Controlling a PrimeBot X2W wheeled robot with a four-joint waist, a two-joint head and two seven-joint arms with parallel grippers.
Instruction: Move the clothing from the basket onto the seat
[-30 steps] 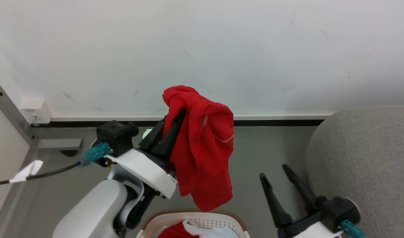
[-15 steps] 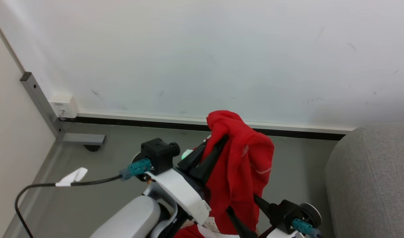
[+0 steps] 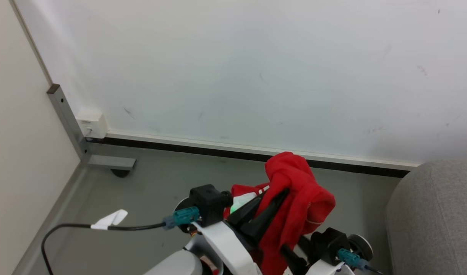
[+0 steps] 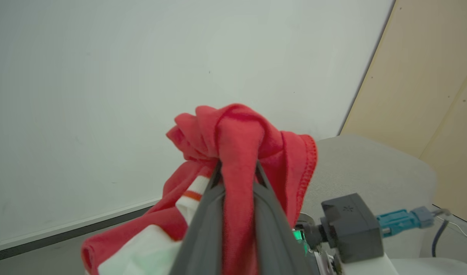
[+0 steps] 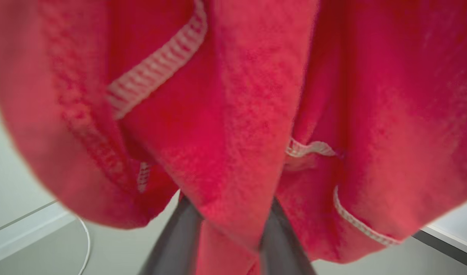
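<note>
My left gripper (image 3: 275, 194) is raised over the floor and shut on the clothing (image 3: 298, 198), a bright red garment with pale stitching bunched over its tips. In the left wrist view the fabric (image 4: 233, 130) is pinched between the left gripper's (image 4: 237, 168) fingers. A white band (image 4: 191, 189) hangs beside them. My right gripper (image 3: 291, 254) reaches into the hanging cloth from below right. In its wrist view a fold of red clothing (image 5: 233, 114) lies between the right gripper's (image 5: 229, 214) fingers, and the tips are covered. The grey seat (image 3: 436, 214) is at the right. The basket is out of view.
A white wall with a skirting board runs behind the grey floor (image 3: 157, 179). At the left stand a metal post (image 3: 65, 114) with a foot, a wall socket (image 3: 90, 124) and a beige panel. A black cable with a white tag (image 3: 111, 219) hangs from the left gripper's camera.
The head camera has shifted, and the basket has left its view. My right gripper has moved under the hanging garment, so its fingers now flank a fold. The left grip is unchanged.
</note>
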